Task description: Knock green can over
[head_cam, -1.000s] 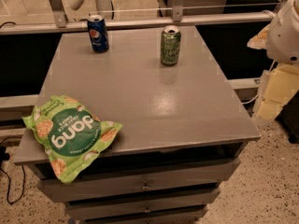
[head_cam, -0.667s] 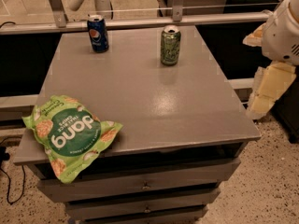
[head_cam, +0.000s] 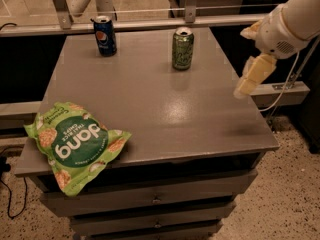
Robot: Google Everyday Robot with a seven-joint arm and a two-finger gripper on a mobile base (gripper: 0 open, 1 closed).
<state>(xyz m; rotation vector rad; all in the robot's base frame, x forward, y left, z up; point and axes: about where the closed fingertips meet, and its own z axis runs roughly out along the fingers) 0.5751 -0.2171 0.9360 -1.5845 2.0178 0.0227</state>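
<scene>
The green can (head_cam: 183, 49) is standing upright in the upper middle of the frame, not yet knocked, while the gripper (head_cam: 252, 76) is hovering well apart at the right, fully open.

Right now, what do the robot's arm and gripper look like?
The arm is white and smooth, with a rounded, bulbous wrist housing. The gripper, at the right edge of the table, is pale cream and blocky. A thin pale cable curves down below the wrist. No markings are visible.
</scene>
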